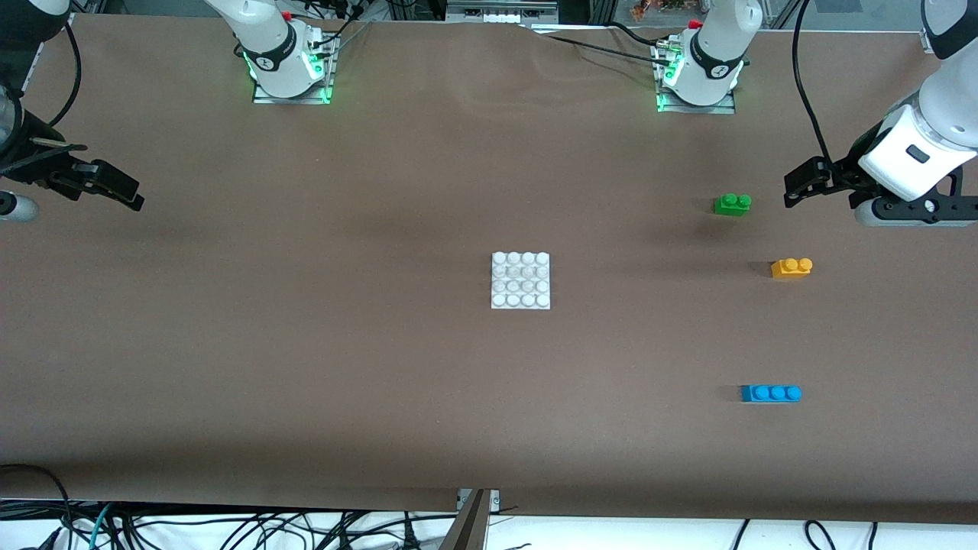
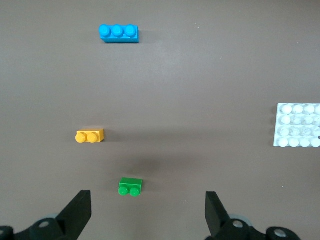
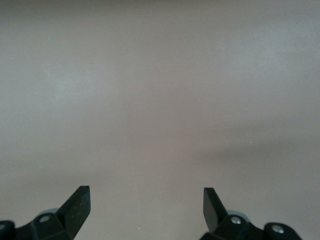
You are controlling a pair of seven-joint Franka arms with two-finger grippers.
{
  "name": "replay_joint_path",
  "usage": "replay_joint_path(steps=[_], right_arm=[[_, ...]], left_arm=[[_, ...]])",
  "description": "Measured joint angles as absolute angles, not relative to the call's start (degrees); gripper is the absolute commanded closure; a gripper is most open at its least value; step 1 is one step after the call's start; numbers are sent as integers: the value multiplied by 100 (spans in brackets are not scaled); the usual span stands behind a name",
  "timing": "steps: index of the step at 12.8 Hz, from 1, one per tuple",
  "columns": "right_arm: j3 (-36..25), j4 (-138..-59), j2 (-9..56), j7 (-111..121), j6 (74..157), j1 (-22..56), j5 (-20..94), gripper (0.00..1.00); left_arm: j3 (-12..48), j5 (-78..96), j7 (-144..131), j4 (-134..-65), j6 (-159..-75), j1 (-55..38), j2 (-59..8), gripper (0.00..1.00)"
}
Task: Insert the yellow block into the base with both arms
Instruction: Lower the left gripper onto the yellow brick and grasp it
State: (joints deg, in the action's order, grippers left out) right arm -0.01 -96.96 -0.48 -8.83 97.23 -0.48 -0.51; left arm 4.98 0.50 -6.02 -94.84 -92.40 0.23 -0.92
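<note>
Both grippers hang spread wide and empty: the left gripper (image 1: 798,187) over the table's left-arm end, the right gripper (image 1: 114,187) over bare brown cloth at the right-arm end, where its arm seems to wait.

Nearest the front camera lies a blue brick (image 1: 771,393), long, with three round studs. Farther off sits the yellow block (image 1: 791,267), a small glossy plastic brick with two studs, flat on the table (image 1: 306,367) and touching nothing. About level with it, mid-table and well apart, is the base (image 1: 520,280), a flat white square plate with a four-by-four grid of studs. Farther still is a green brick (image 1: 733,204), two-studded, nearly under the left gripper.

Nothing is grasped yet, so I judge the task at its start: the approach. The left gripper should come over the yellow block, not the green brick, descend and close across its smooth sides. The right could then steady the light base, which may slide on the matte cloth.
</note>
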Motion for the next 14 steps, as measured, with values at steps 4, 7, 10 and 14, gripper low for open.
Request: replay_joint_path(steps=[4, 7, 10, 14], right_arm=[[-1, -9696, -49, -885, 9722, -52, -51, 0], [0, -9696, -51, -886, 9704, -52, -51, 0], [0, -9696, -52, -886, 9699, -52, -51, 0], [2, -9696, -52, -886, 9686, -52, -51, 0]], left_arm=[[470, 47, -603, -9932, -9370, 126, -155, 0], [444, 45, -578, -10917, -10462, 467, -242, 0], [418, 45, -443, -11866, -11573, 702, -329, 0], [41, 14, 285, -12508, -12632, 895, -625, 0]])
